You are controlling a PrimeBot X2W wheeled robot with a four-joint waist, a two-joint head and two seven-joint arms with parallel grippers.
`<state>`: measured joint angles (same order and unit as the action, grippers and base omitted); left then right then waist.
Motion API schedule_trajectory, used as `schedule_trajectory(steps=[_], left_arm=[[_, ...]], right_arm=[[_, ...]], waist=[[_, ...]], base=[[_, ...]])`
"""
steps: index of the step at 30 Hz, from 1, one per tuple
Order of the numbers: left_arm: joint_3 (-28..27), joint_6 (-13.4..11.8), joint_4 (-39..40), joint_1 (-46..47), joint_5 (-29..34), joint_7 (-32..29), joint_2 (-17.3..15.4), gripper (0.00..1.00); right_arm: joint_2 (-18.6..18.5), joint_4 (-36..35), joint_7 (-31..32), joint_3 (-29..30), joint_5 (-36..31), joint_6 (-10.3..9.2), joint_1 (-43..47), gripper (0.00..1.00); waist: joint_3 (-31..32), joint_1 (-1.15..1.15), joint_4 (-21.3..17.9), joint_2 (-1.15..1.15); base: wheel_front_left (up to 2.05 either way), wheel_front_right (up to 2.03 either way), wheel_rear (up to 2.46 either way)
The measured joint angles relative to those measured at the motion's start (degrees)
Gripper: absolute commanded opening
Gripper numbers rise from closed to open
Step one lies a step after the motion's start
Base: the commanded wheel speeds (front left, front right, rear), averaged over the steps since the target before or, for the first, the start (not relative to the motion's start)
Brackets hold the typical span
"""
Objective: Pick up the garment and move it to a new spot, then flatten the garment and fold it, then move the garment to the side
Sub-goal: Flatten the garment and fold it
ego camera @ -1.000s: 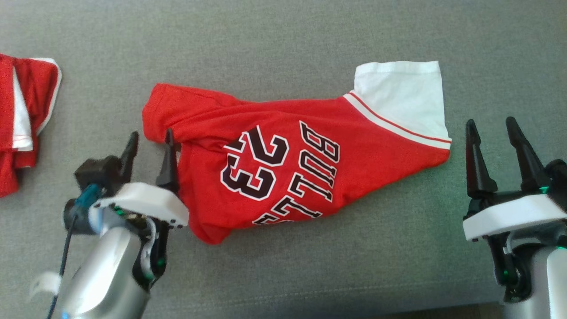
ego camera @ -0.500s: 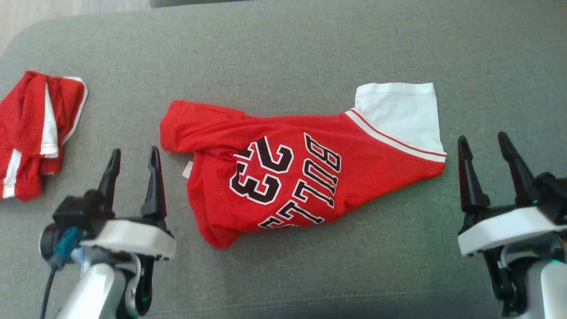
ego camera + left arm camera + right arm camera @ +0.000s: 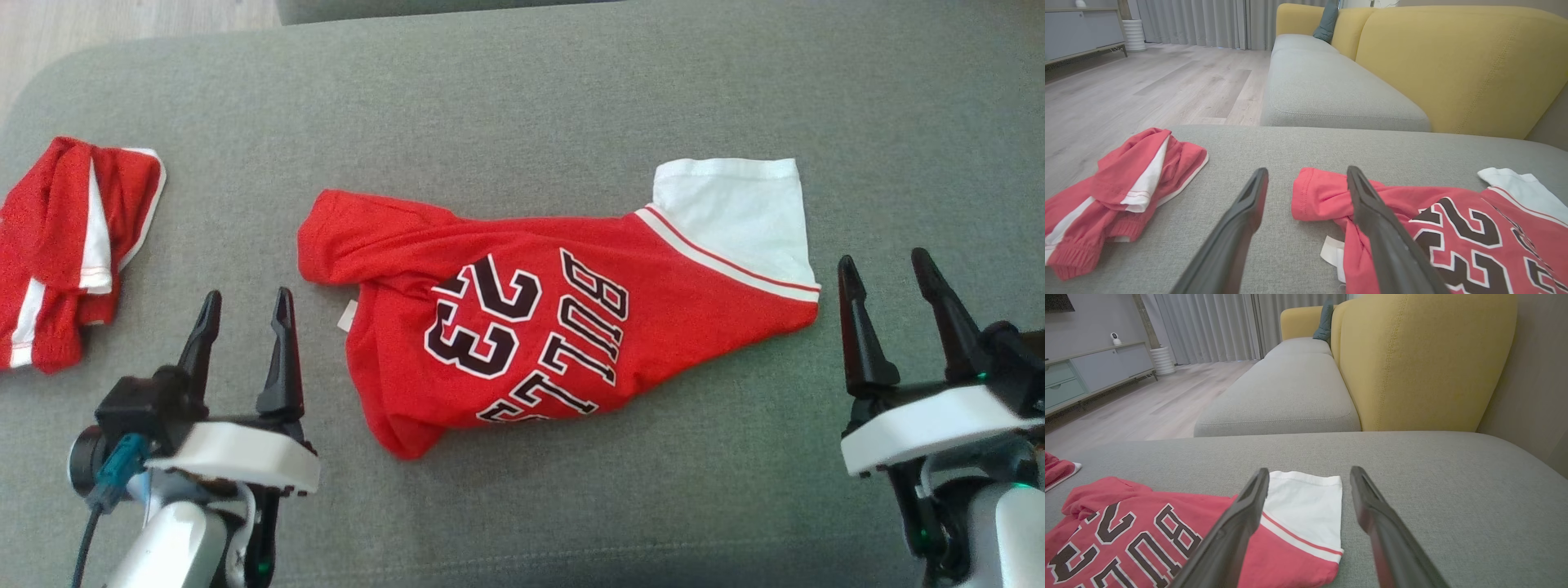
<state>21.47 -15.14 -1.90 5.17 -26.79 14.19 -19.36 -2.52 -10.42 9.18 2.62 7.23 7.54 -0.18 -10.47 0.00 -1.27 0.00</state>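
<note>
The garment (image 3: 539, 318) is a red jersey with black "BULLS 23" lettering and a white sleeve at its right end, lying crumpled across the middle of the grey cushion (image 3: 571, 98). It also shows in the left wrist view as the garment (image 3: 1437, 228) and in the right wrist view as the garment (image 3: 1151, 535). My left gripper (image 3: 245, 306) stands open just left of the jersey's lower left part, touching nothing. At the right, my right gripper (image 3: 886, 269) is open too, a little right of the white sleeve.
A second red and white garment (image 3: 65, 245) lies bunched at the cushion's left edge. Wooden floor (image 3: 122, 20) shows beyond the rounded far left corner. A yellow sofa back (image 3: 1453, 61) and more grey seat (image 3: 1282, 392) lie ahead of the wrists.
My left gripper has drawn back from the jersey's left edge. The head camera has tilted, so the whole picture has shifted down. The right gripper has kept its place.
</note>
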Motion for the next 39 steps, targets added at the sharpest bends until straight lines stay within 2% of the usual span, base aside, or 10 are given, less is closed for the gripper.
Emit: schedule_trajectory(steps=[11, 14, 20, 25, 26, 31, 39], left_arm=[[0.11, -0.52, 0.08, 0.07, 0.00, -0.57, -0.41, 1.00], [0.49, 0.09, -0.35, 1.32, 0.00, -1.72, -0.46, 1.00], [2.80, 4.76, -4.83, 14.17, -0.98, -7.05, 0.04, 1.00], [4.22, 10.06, -16.61, 25.43, -4.53, -14.84, 1.78, 1.00], [4.22, 10.06, -16.61, 25.43, -4.53, -14.84, 1.78, 1.00], [5.17, 14.00, -30.20, 31.58, -7.06, -20.75, 2.10, 1.00], [5.63, 17.47, -42.08, 38.86, -7.12, -20.80, 3.12, 1.00]], right_arm=[[0.00, -0.30, 0.02, -0.01, 0.01, -0.01, 0.01, 1.00], [0.00, -0.62, 0.04, 0.04, 0.42, -0.01, -0.01, 1.00], [0.00, -1.02, 0.08, -0.10, 0.43, 0.00, -0.57, 1.00], [0.00, -0.49, -0.10, -1.00, 0.45, 0.00, -2.24, 1.00], [0.00, -0.49, -0.10, -1.00, 0.45, 0.00, -2.24, 1.00], [0.00, 0.32, -0.51, -1.89, 0.92, -0.01, -3.98, 1.00], [0.00, 1.00, -1.19, -1.80, 1.35, -0.01, -3.97, 1.00]], waist=[[-0.97, 0.00, -0.03, 0.00], [-1.96, 0.00, 0.06, 0.00], [-5.23, 0.00, 0.36, 0.00], [-8.20, 0.00, 0.10, 0.00], [-8.20, 0.00, 0.10, 0.00], [-10.23, 0.01, -0.96, 0.00], [-11.95, 0.00, -2.28, 0.00]], base=[[0.00, 0.00, 0.00], [0.00, 0.00, 0.00], [0.00, 0.00, 0.00], [0.00, 0.00, 0.00], [0.00, 0.00, 0.00], [0.00, 0.00, 0.00], [0.00, 0.00, 0.00]])
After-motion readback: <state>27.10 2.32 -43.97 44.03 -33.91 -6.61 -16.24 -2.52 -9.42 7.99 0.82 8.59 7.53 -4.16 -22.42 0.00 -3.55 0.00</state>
